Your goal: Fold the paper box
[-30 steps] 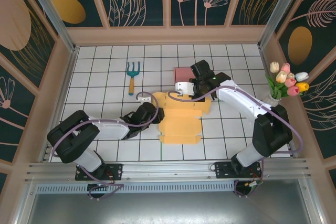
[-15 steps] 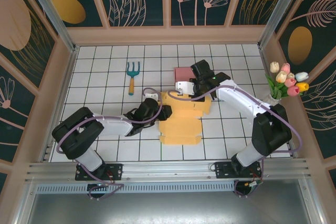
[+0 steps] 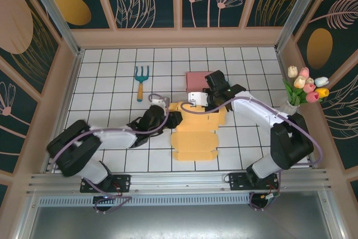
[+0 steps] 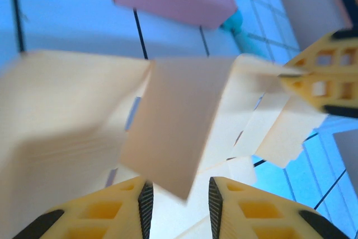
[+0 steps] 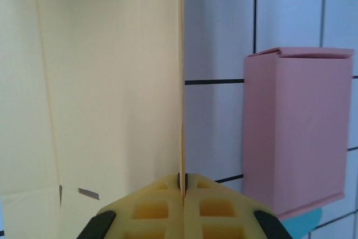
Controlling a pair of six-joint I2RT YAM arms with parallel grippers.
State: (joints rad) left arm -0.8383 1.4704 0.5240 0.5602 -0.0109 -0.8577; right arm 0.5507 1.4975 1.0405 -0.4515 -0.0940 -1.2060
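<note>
A white tiled table (image 3: 112,155) with dark grid lines fills a walled bay, seen from above. Two arms reach from its near edge toward the middle.

At the centre of the table lies the yellow paper box (image 3: 194,141), partly folded. Its near panels are flat on the tiles and its far end is raised between the two arms.

Just beyond the far end sits a closed pink box (image 3: 196,78).

A bunch of tulips (image 3: 306,85) stands at the right wall. A small teal garden fork (image 3: 141,81) lies on the tiles, well left of the pink box.

The right gripper (image 5: 183,186) has its jaws pressed together on the thin edge of an upright yellow panel, with the pink box to one side of it.

The left gripper (image 4: 180,194) is at the left side of the raised end. Its jaws stand apart, and the corner of a pale flap hangs down into the gap between them.
</note>
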